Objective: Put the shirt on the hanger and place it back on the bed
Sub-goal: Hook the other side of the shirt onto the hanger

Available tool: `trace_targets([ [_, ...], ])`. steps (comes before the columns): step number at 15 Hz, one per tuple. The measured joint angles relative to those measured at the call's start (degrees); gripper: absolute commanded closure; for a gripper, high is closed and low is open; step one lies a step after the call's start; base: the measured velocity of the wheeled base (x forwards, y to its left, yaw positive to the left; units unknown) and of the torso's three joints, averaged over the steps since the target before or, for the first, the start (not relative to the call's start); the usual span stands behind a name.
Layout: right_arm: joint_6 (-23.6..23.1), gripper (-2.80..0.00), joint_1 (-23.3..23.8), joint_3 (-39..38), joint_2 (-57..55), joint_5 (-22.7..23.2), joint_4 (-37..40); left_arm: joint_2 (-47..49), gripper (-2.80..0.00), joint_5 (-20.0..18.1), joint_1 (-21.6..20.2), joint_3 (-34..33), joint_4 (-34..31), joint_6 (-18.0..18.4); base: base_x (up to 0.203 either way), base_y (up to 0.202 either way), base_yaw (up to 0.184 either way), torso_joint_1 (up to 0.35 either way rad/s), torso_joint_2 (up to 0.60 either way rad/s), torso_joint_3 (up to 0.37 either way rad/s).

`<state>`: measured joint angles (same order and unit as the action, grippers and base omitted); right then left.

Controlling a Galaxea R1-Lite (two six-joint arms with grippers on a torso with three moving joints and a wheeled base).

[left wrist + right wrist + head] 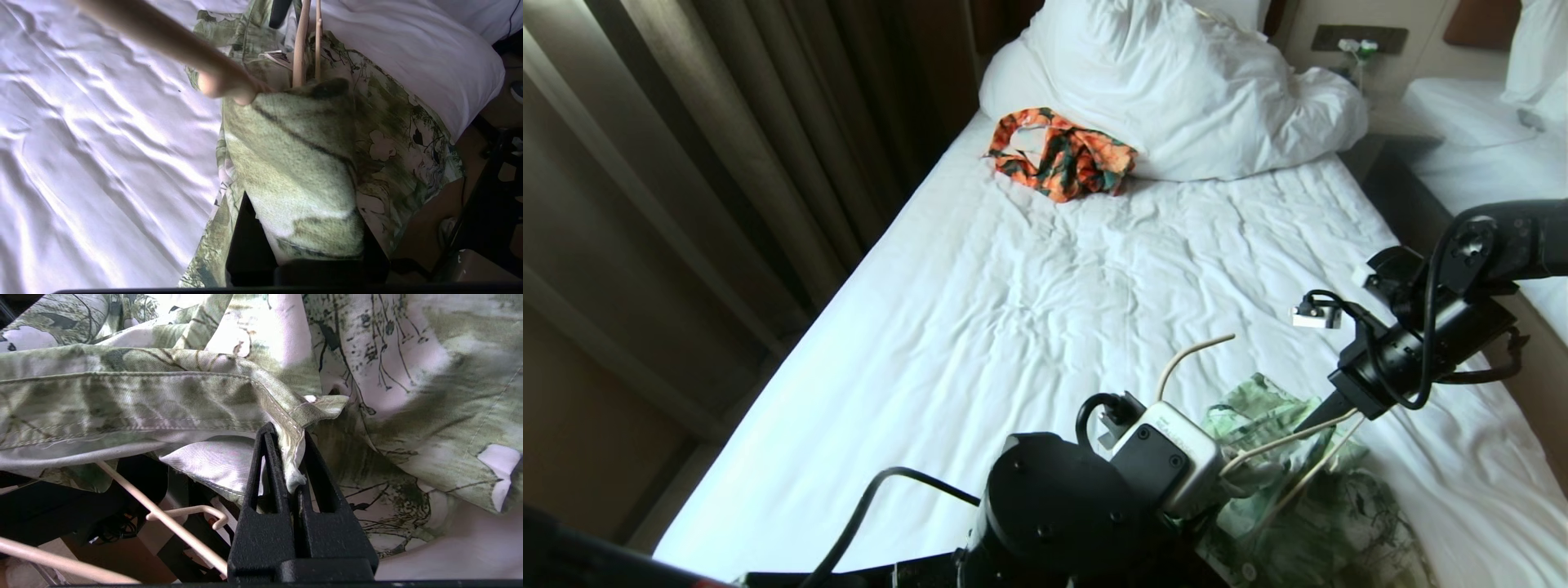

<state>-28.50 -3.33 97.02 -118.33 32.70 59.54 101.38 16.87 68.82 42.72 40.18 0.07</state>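
My right gripper (pixel 292 473) is clamped on the shirt (pixel 1307 498) hem, lower right of head view on the bed (pixel 1013 310). My left gripper (pixel 302 245), bottom centre, pinches shirt cloth beside the hanger (pixel 1282 445).

The shirt (pixel 163 396) is thin woven cloth, matt, with visible stitched seams. The hanger (pixel 179 535) looks smooth and cream (plastic-coated wire, perhaps). The bed (pixel 1029 286) wears wrinkled white cotton-like sheets; the right gripper's (pixel 292 457) jaws are matt, grainy black plastic.
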Motion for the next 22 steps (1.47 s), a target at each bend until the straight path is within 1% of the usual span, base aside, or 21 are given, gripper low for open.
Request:
trace_targets([
  [2,-0.02,0.00,0.02,0.02,-0.16,0.35,-0.01,-0.82,0.00,0.28,-0.10,-0.19,0.04,0.43,0.000,0.000,0.000,0.000,0.00,0.000],
  [4,0.00,0.00,0.18,0.34,-0.18,0.35,0.11,-1.05,0.00,1.47,-0.18,-1.08,0.17,1.88,0.000,0.000,0.000,0.000,0.00,0.000],
  [9,-0.02,0.00,0.59,0.68,-0.16,0.38,0.30,-1.60,0.00,1.64,-2.00,-4.05,0.39,2.04,0.000,0.000,0.000,0.000,0.00,0.000],
  [13,-0.05,0.00,0.61,0.61,-0.07,0.40,0.42,-2.51,0.00,1.64,-3.26,-4.46,0.37,2.23,0.000,0.000,0.000,0.000,0.00,0.000],
  [15,-0.06,0.00,0.61,0.61,0.14,0.43,0.60,-3.02,0.00,1.60,-4.08,-4.58,0.34,2.93,0.000,0.000,0.000,0.000,0.00,0.000],
  [22,-0.07,0.00,0.83,0.54,2.67,1.58,0.61,-1.90,0.00,1.40,-3.58,-5.32,0.37,2.99,0.000,0.000,0.000,0.000,0.00,0.000],
])
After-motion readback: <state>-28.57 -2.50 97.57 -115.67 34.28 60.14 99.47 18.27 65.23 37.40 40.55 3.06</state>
